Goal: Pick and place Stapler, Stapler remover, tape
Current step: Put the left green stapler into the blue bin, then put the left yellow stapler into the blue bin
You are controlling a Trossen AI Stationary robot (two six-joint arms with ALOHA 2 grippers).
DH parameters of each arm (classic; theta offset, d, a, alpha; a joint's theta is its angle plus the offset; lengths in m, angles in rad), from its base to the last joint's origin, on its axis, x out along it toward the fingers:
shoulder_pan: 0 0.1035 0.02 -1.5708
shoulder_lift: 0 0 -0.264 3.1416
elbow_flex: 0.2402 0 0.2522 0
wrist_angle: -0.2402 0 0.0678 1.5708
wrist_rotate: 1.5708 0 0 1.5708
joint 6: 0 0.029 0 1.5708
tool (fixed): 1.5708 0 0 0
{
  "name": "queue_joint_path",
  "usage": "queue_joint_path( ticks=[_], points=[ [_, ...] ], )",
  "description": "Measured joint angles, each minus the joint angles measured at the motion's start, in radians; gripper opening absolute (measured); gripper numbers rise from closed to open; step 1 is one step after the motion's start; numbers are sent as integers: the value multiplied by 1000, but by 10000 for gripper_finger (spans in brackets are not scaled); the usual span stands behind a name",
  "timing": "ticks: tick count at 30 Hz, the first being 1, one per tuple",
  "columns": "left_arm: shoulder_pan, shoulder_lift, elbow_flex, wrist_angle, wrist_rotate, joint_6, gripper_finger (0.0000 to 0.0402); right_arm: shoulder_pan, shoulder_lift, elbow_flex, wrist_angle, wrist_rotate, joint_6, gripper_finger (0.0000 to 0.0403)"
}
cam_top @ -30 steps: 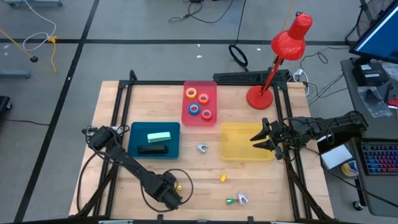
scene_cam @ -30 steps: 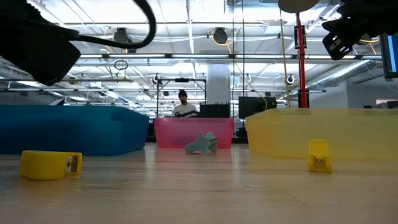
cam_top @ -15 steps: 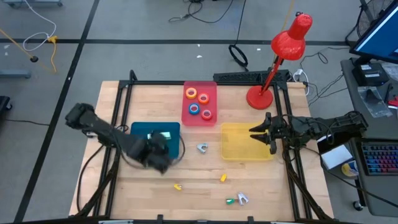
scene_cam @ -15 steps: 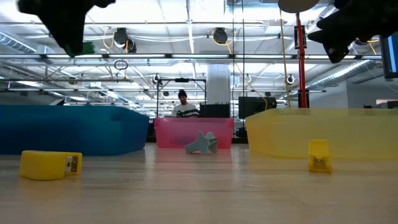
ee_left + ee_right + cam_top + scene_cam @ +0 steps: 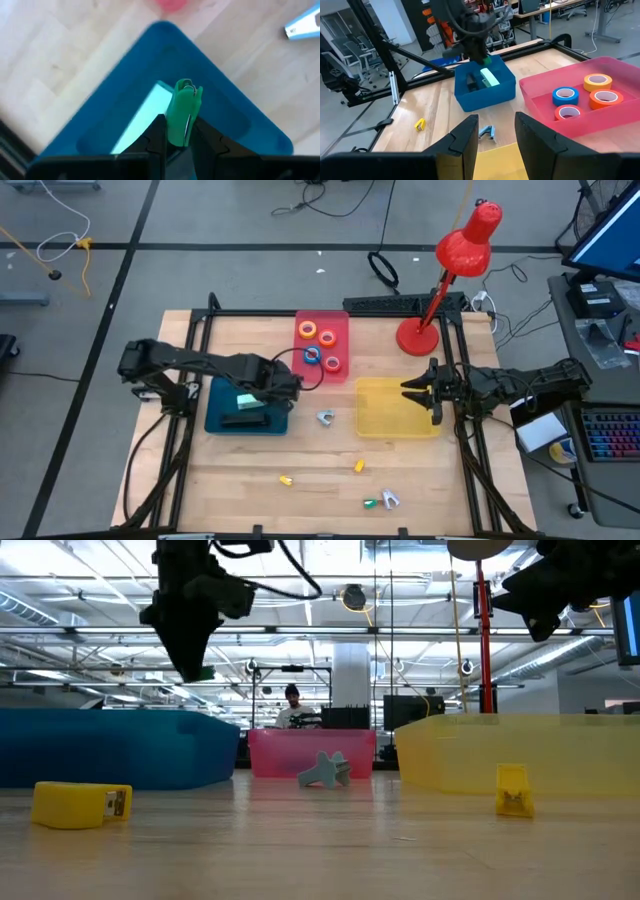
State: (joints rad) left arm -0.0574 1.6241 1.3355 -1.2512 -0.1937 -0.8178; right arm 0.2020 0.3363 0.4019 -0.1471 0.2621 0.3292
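The left claw (image 5: 177,131) is clenched on a small green stapler (image 5: 182,111), probably directly above the blue tray (image 5: 215,420), its long axis roughly level. The right claw (image 5: 418,398) hangs released over the yellow tray (image 5: 375,425).

Left gripper (image 5: 177,137) clamped, right gripper (image 5: 493,131) parted

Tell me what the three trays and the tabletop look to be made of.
The blue tray, pink tray and yellow tray: likely moulded plastic, with smooth, uniform colour; the pink and yellow look slightly translucent. The tabletop: pale wood, seemingly butcher-block, given visible plank seams and grain.
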Motion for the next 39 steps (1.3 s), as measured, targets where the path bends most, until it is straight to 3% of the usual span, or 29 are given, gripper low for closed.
queue_joint_path(
  ticks=[9, 21, 27, 30, 39],
  points=[
    [8, -13, -180, 201, 118, 1, 54, 0, 0, 0, 0, -1, 2, 123],
    [14, -8, -354, 393, 148, -11, 54, 0, 0, 0, 0, -1, 26, 123],
    [14, -8, -384, 452, 164, -11, 55, 0, 0, 0, 0, -1, 26, 123],
    [14, -8, -384, 452, 157, -5, 77, 0, 0, 0, 0, -1, 26, 123],
    [14, -8, -384, 459, 142, 8, 192, 0, 0, 0, 1, -1, 26, 123]
  ],
)
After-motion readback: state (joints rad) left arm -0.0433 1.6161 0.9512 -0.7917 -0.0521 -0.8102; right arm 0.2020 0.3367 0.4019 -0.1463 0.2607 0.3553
